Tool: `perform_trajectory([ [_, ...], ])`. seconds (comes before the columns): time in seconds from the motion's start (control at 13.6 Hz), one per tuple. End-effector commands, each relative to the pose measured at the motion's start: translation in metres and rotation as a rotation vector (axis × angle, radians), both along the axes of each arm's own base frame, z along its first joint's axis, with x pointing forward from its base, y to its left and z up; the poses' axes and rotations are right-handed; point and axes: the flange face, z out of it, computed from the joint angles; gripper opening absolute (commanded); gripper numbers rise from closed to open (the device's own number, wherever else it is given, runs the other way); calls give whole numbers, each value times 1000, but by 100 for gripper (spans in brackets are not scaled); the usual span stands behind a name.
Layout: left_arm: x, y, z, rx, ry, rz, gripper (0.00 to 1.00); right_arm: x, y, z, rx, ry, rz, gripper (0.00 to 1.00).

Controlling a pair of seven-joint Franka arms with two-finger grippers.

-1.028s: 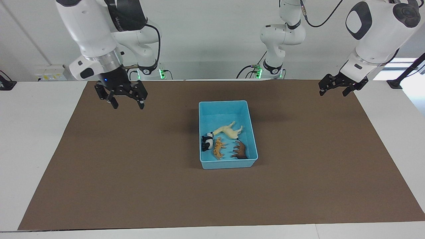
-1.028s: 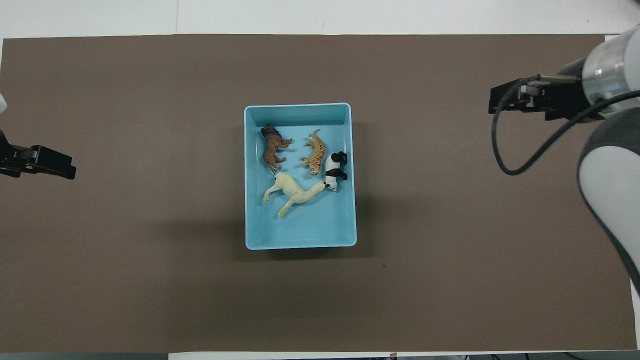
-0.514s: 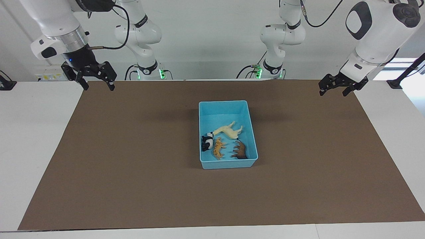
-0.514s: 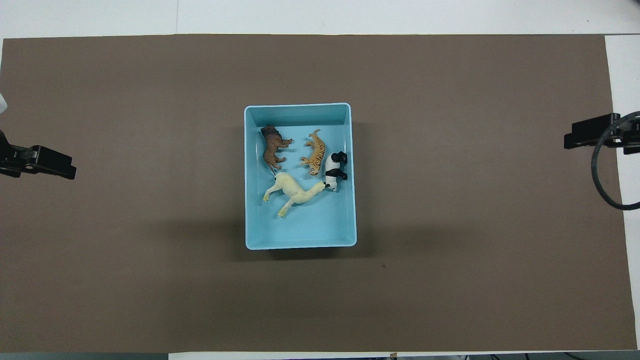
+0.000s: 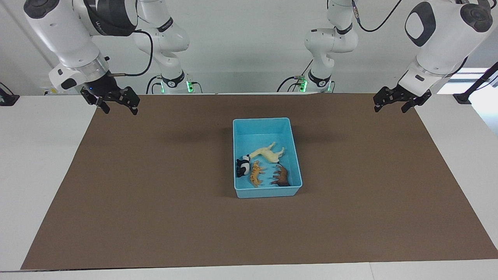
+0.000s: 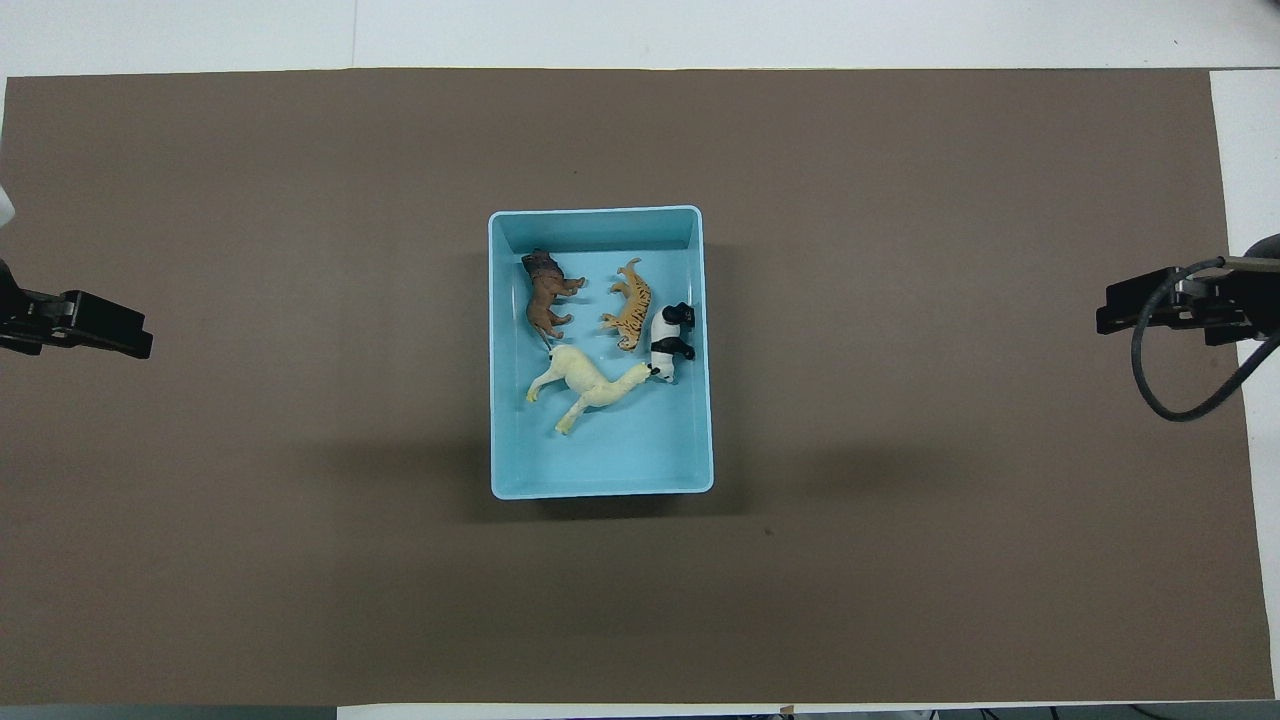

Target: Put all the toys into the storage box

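The light blue storage box (image 5: 261, 119) (image 6: 595, 211) sits mid-mat. Several toys lie inside it: a cream llama (image 5: 266, 153) (image 6: 590, 385), a black-and-white panda (image 5: 244, 166) (image 6: 670, 343), an orange spotted cat (image 5: 255, 173) (image 6: 632, 305) and a brown lion (image 5: 282, 175) (image 6: 545, 298). My right gripper (image 5: 120, 111) (image 6: 1105, 320) hangs open and empty over the mat's edge at the right arm's end of the table. Over the mat's edge at the left arm's end, my left gripper (image 5: 390, 109) (image 6: 135, 342) waits, open and empty. Both are well away from the box.
A brown mat (image 5: 155, 202) covers most of the white table (image 5: 39, 155). A black cable (image 6: 1180, 400) loops down from the right wrist.
My right gripper has drawn back from over the mat, out to the mat's edge at its own end of the table. The left arm, the box and the toys have not moved.
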Motion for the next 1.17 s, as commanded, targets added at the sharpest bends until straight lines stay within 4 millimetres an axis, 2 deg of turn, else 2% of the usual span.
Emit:
perform_trajectory([
  [0.0, -6, 2, 5, -15, 6, -5, 100, -5, -12, -1, -12, -5, -12, 100],
  [0.07, -6, 2, 4, -15, 7, -5, 100, -4, -19, -1, -15, -8, -23, 100],
  [0.22, -6, 2, 5, -15, 6, -5, 100, -4, -22, -1, -44, -9, -9, 100],
  [0.37, -6, 2, 5, -15, 6, -5, 100, -4, -23, -1, -63, -8, 60, 100],
  [1.1, -6, 2, 5, -15, 6, -5, 100, -6, -21, -1, -65, 6, 73, 100],
])
